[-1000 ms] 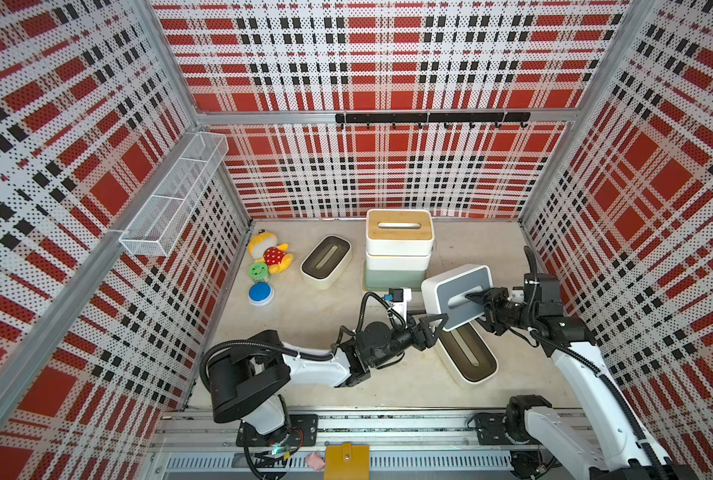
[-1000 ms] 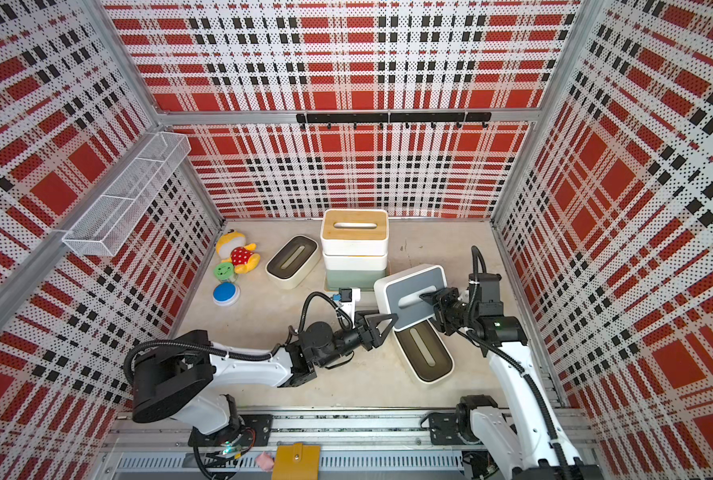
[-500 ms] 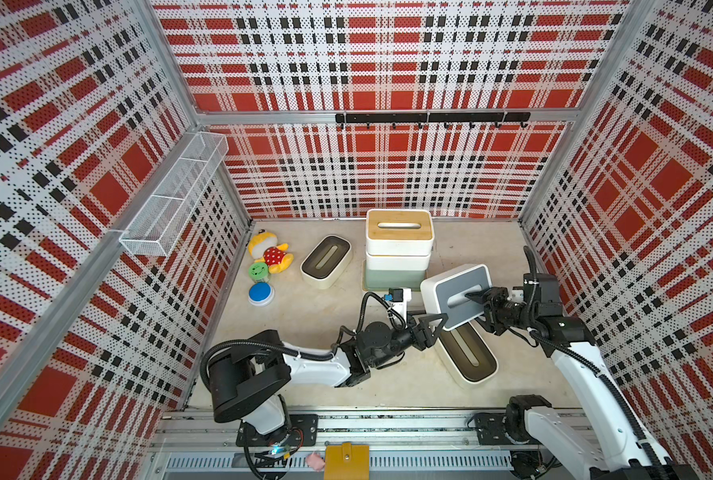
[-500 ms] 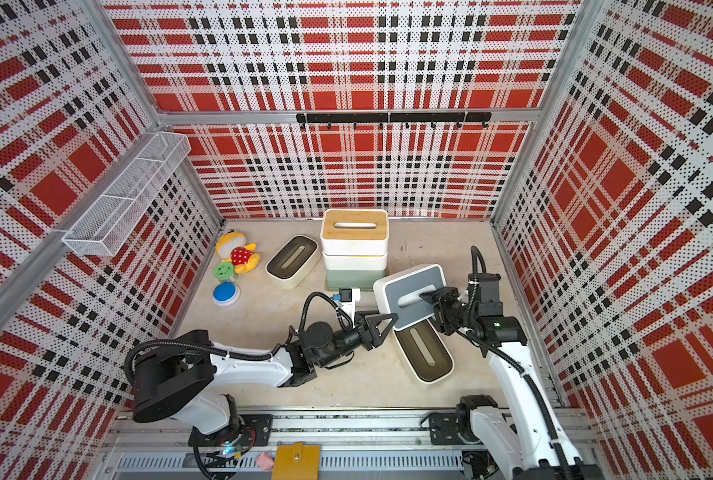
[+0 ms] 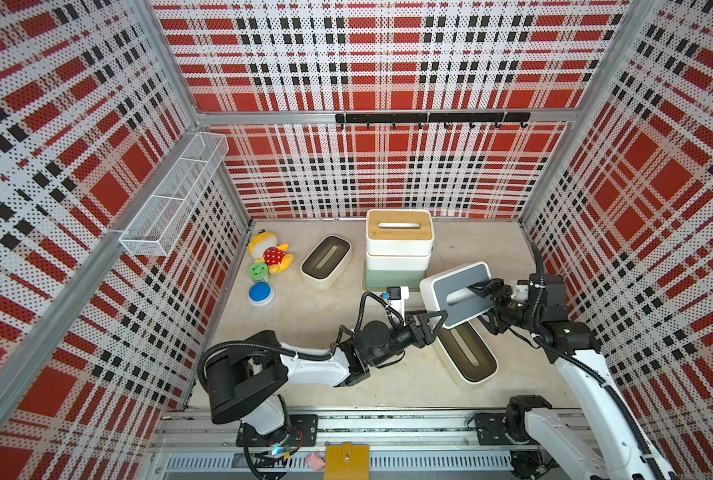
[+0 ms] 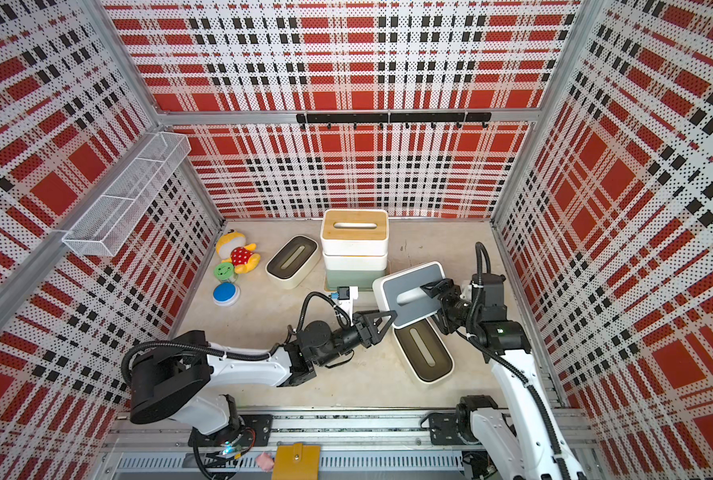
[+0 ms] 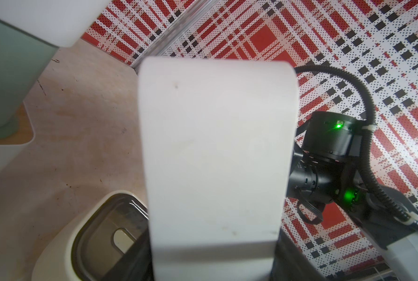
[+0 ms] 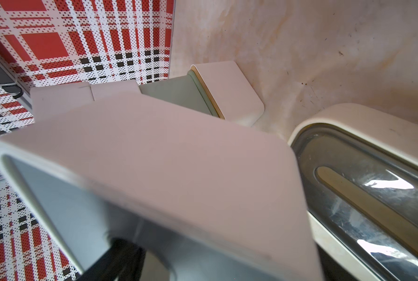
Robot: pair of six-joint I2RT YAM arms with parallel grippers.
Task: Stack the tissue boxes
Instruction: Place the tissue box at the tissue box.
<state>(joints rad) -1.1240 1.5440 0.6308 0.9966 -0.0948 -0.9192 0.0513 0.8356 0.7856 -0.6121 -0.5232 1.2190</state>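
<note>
One beige tabletop [image 5: 304, 324] within plaid walls [image 5: 388, 166]: left jaws grasp grey-lidded box [image 5: 464, 313], right jaws unclear.

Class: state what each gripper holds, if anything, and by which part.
The left gripper clamps the tilted grey-lid box by the corner nearest that arm. The right gripper straddles the opposite end at the slot; whether it grips cannot be told.

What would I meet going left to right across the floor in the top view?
Yellow-and-red plush toy → white oval box with dark lid → stacked boxes topped by a tan wooden lid → tilted white box with grey lid.
</note>
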